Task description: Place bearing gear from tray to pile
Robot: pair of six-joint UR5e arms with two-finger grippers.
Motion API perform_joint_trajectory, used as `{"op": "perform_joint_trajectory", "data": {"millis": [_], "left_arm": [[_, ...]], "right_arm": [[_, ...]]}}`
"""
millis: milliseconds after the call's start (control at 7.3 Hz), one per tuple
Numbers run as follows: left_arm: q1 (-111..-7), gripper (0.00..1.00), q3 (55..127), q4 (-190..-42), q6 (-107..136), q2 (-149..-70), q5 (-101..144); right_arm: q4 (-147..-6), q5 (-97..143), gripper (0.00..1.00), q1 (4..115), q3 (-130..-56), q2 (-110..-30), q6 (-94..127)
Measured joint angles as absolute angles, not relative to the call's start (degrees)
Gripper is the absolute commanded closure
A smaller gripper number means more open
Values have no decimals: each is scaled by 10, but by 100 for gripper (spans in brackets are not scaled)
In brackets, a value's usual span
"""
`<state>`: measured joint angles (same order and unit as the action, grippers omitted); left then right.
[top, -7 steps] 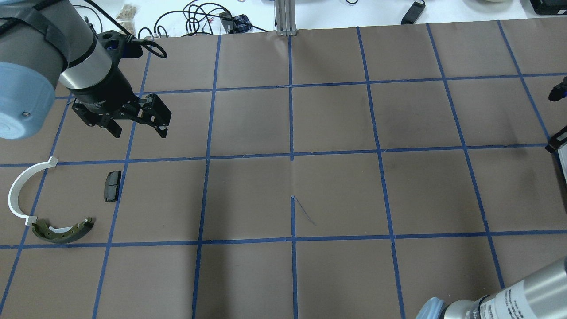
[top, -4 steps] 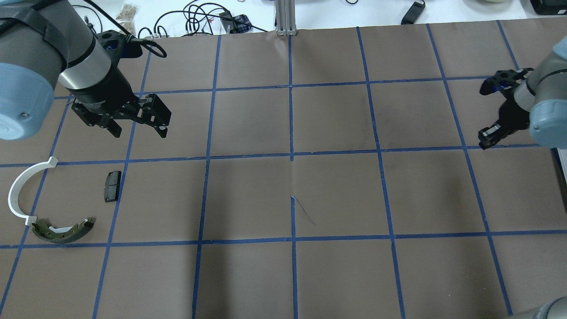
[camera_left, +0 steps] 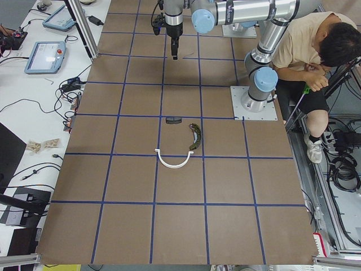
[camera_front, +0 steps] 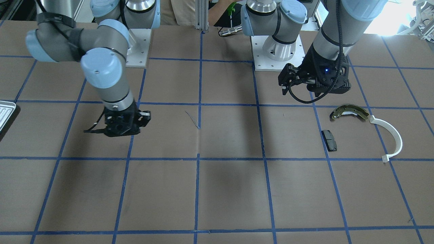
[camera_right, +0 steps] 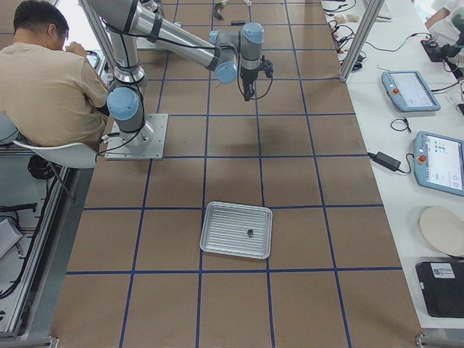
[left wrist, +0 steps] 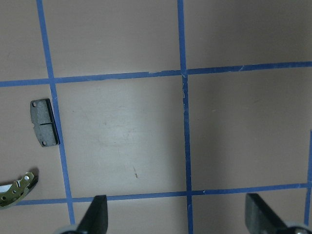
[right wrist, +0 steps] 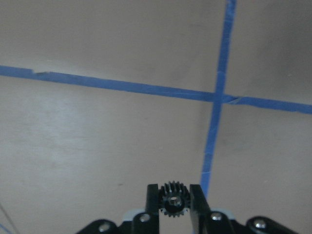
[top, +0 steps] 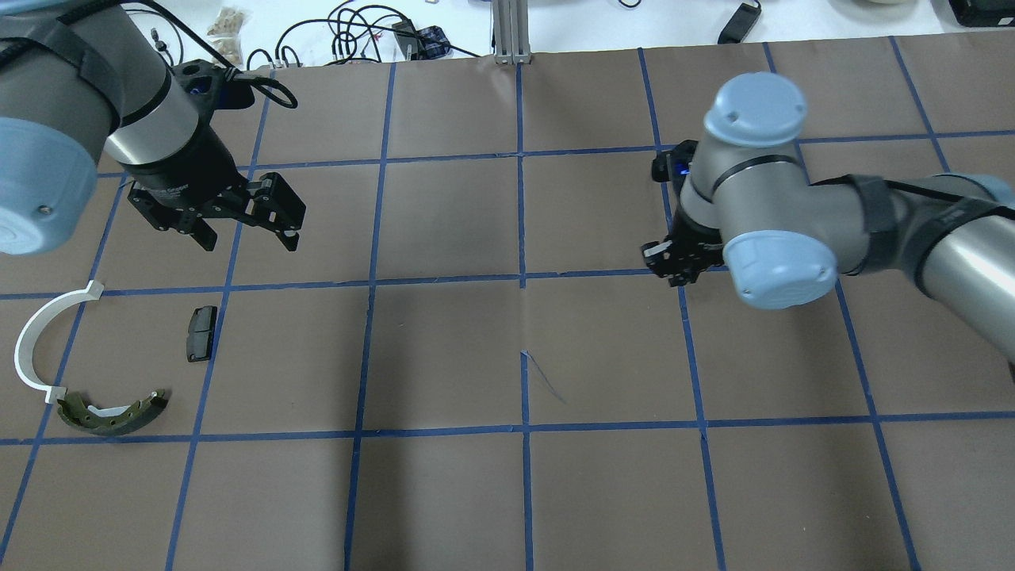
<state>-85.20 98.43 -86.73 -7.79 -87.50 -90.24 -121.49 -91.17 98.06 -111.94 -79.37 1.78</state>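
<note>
My right gripper is shut on a small black toothed bearing gear and hovers over a blue tape crossing. In the overhead view it is right of the table's middle. My left gripper is open and empty at the far left, above the pile. The pile is a dark pad, a white half-ring and a brass-grey brake shoe. The pad shows in the left wrist view. The silver tray lies near the table's right end, far to the right of the right gripper.
A small dark part lies in the tray. The tray's rim shows at the front view's left edge. Cables lie beyond the table's far edge. A seated person is behind the robot bases.
My right arm has swept in from the right edge toward the middle of the table with the gear. My left arm has barely moved.
</note>
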Motion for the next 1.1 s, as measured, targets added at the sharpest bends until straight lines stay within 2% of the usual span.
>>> {"op": "perform_joint_trajectory", "data": {"millis": [411, 548, 685, 1095], "left_arm": [[-852, 0, 985, -867, -78, -877, -901], [-852, 0, 985, -867, -76, -879, -900], [-852, 0, 985, -867, -71, -879, -900], [-851, 0, 996, -868, -73, -886, -904]], "right_arm": [[-1269, -843, 100, 1103, -1107, -738, 230], [-1291, -832, 68, 1126, -1099, -720, 287], [-1300, -830, 1, 1141, -1091, -709, 330], [-1277, -845, 0, 1119, -1064, -706, 333]]}}
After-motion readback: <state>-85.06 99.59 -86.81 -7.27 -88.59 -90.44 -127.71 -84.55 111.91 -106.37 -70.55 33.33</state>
